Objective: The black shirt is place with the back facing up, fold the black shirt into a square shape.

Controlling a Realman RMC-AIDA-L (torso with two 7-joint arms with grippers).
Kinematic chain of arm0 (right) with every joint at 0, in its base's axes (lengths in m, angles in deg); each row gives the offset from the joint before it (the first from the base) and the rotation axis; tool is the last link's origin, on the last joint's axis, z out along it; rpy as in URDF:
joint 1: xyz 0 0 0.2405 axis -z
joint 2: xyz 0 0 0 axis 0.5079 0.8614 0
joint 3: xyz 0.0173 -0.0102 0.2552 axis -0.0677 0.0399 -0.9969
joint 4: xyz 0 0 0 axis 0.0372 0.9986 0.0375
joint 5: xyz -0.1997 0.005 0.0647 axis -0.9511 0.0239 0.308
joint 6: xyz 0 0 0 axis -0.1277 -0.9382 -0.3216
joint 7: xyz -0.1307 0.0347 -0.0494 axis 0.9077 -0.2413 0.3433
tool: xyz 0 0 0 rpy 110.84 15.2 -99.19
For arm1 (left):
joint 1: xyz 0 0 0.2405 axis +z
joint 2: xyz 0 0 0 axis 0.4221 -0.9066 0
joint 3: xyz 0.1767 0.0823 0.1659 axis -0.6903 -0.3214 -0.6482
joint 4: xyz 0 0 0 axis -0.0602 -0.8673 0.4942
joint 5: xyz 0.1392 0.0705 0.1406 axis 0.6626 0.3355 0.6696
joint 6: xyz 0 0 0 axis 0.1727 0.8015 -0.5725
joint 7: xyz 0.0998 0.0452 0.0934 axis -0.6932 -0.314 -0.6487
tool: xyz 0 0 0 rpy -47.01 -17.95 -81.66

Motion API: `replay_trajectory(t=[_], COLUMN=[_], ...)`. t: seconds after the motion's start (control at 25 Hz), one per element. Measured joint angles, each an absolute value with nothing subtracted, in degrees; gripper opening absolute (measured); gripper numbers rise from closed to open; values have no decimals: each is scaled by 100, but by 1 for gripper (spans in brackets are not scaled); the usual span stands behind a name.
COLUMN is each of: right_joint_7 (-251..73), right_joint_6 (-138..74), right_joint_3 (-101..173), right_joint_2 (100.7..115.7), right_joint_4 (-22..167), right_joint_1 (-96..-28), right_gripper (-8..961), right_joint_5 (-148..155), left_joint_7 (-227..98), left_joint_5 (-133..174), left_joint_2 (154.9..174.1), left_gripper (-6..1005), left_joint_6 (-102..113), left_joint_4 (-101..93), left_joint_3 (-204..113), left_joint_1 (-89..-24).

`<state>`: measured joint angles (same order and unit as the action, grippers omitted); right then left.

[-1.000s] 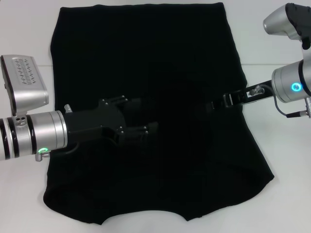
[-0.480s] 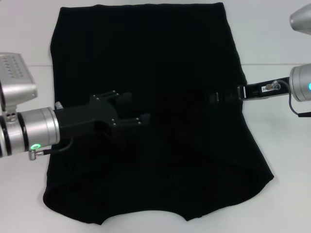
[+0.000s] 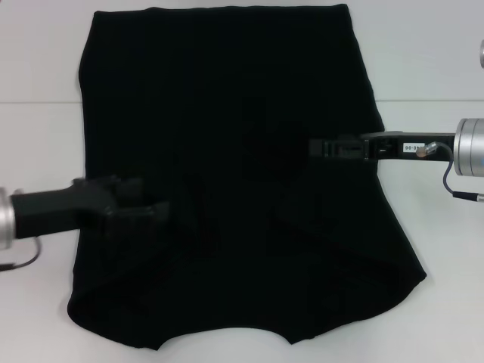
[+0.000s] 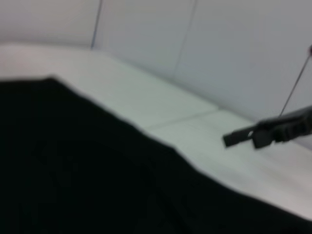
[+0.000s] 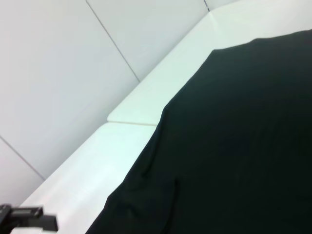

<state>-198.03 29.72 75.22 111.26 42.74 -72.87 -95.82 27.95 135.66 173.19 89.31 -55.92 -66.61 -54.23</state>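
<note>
The black shirt (image 3: 234, 151) lies spread flat on the white table (image 3: 439, 68) and covers most of the head view. My left gripper (image 3: 155, 208) hovers over the shirt's left side near its edge, its fingers apart and holding nothing. My right gripper (image 3: 318, 146) reaches in level over the shirt's right side, seen edge-on. The left wrist view shows the shirt (image 4: 73, 170) and, farther off, the right gripper (image 4: 243, 138). The right wrist view shows the shirt (image 5: 234, 146) and a bit of the left gripper (image 5: 29, 217).
Bare white table shows to the left (image 3: 38, 136) and right of the shirt. A seam in the table top (image 3: 431, 100) runs across behind the arms. White wall panels (image 5: 58, 58) stand beyond the table.
My left arm has drawn back to the left and nearer, from the shirt's middle to its left side. My right arm has risen a little and opened its gripper. The shirt has not moved.
</note>
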Motion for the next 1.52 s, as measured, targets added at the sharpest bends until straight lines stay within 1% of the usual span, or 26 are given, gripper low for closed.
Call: replay_trajectory(t=[0.04,0.28,0.52,1.12,1.36,1.52], right_joint_7=[-19799,-19832,-19890,-20039,-20094,-20114], right_joint_6=[2951,2781,2756,2523,2480,2477], right_joint_3=[7523,7559,7520,7489,7489,7477], right_joint_2=[11128,11152,11147,11184,11185,11185], right_joint_4=[4275,4299,4339,4426,4426,4425], right_joint_1=[-7299,-7377,-7451,-7575,-7596,-7598], right_gripper=[946,946,945,945,944,944], right_joint_5=[-9578,-9570,-9565,-9561,-9561,-9561], left_joint_7=[2909,2821,1909,482,460,458], left_joint_5=[13723,14378,14574,14804,14969,14990], left_joint_2=[17321,17368,17388,17412,17429,17435], left_gripper=[827,826,825,824,790,790], left_joint_6=[9035,9375,9299,8729,8336,8282], left_joint_4=[-5719,-6375,-6493,-5977,-5812,-5774], left_joint_3=[-6587,-6386,-6266,-6405,-6708,-6763], left_joint_1=[-5391,-5056,-4815,-4833,-4835,-4837])
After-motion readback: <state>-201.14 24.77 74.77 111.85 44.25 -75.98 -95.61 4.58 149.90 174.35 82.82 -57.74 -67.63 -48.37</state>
